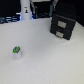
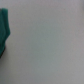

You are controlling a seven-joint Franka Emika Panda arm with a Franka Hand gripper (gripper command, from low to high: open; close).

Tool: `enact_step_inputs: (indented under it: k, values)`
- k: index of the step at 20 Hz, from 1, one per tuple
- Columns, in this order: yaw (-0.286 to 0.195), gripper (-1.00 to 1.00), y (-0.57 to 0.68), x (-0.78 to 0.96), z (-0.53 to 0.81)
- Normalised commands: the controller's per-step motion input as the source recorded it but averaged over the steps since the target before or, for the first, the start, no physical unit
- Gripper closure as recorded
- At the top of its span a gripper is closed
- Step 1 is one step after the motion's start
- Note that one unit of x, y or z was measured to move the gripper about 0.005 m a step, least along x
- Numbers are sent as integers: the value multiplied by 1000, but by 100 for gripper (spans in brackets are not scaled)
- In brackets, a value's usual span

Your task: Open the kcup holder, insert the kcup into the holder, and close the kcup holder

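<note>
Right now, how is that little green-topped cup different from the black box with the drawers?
The kcup is small, white and round with a green top; the kcup holder is far larger, black and boxy. The kcup stands alone toward the exterior view's left; the kcup holder sits farther back on the right. The kcup holder has two stacked drawer fronts with pale handles; the kcup has none. Both rest on the same white table.

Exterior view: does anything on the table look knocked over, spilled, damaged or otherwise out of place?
Nothing stands out. The kcup stands upright on the white table, green top up, with no spill around it. The kcup holder sits upright toward the exterior view's right, both drawer fronts apparently closed. The picture is too blurry to judge fine damage.
</note>
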Motion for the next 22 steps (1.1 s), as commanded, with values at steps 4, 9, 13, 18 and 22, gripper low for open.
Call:
enact_step_inputs:
  k: [4, 9, 13, 18, 22]
  values:
    - [-181, -100, 561, -448, 80]
    - [-179, -100, 578, -430, 58]
    - [-176, -100, 634, -341, 27]
    - [-182, -100, 686, -283, 5]
    - [-188, -100, 692, -253, 1]
